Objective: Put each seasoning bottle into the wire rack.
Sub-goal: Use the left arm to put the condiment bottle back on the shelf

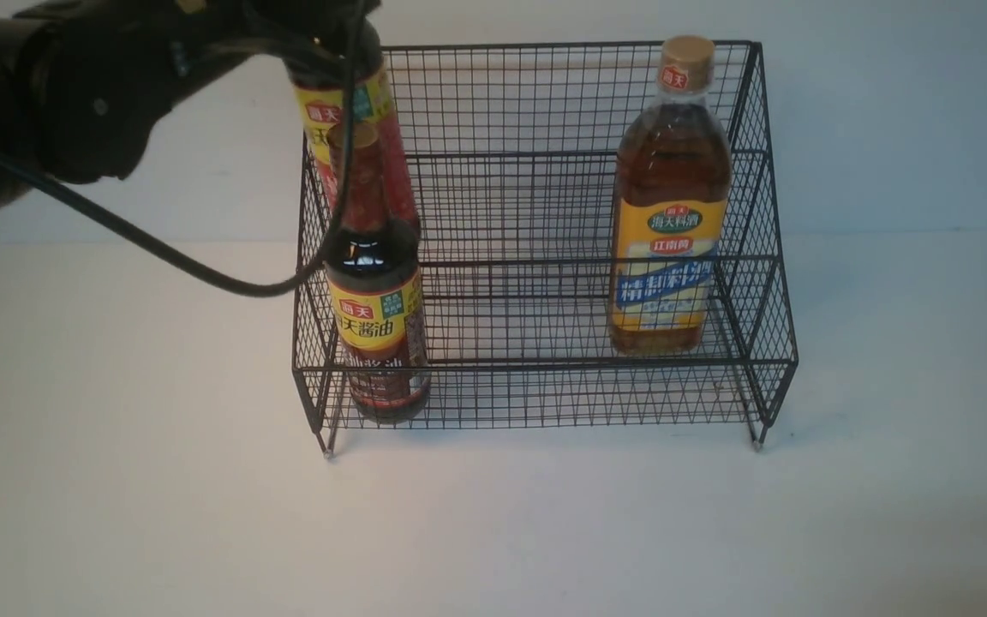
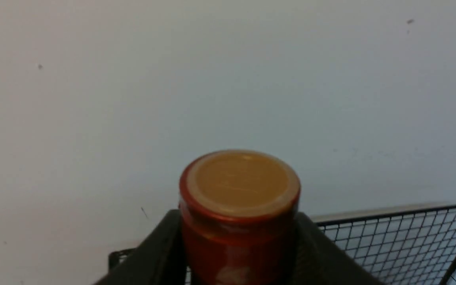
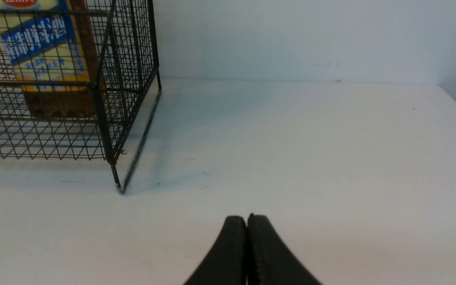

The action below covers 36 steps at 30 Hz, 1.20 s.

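left hand (image 2: 239,253) is clamped on the neck of a slim dark soy-sauce bottle (image 1: 361,107), upright, hanging over the back left corner of the black wire-mesh rack (image 1: 545,94), so straight down I reckon; right hand (image 3: 247,237) pressed together, empty

Left tool (image 2: 238,217) gripping, right tool (image 3: 247,222) closed

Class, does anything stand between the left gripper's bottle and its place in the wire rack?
Nothing visible does. The left gripper holds a soy-sauce bottle by the neck at the wire rack's rear left corner; the second soy-sauce bottle stands in front on the lower tier, hiding its base.
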Each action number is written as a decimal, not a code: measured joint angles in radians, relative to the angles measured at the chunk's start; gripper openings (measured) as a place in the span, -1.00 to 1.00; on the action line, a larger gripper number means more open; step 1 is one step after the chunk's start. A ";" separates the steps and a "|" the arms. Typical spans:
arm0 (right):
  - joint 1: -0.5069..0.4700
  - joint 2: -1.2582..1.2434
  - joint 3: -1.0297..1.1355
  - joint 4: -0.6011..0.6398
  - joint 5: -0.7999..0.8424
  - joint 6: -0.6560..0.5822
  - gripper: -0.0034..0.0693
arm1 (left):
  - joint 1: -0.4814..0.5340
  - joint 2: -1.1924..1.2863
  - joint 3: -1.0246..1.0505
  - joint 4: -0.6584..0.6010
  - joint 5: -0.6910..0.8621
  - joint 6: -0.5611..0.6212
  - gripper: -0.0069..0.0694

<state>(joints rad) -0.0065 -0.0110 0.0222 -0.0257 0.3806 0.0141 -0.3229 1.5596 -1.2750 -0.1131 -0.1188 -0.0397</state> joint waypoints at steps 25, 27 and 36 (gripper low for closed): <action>0.000 0.000 0.000 0.000 0.000 0.000 -0.93 | -0.031 0.118 -0.001 0.062 0.045 0.050 -0.08; 0.000 0.000 0.000 0.000 0.000 0.000 -0.93 | -0.032 0.118 -0.001 0.075 0.048 0.050 -0.08; 0.000 0.000 0.000 0.000 0.000 0.000 -0.93 | -0.032 0.118 -0.001 0.076 0.049 0.057 -0.08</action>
<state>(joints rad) -0.0065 -0.0110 0.0222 -0.0257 0.3806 0.0141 -0.3547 1.6771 -1.2763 -0.0372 -0.0697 0.0176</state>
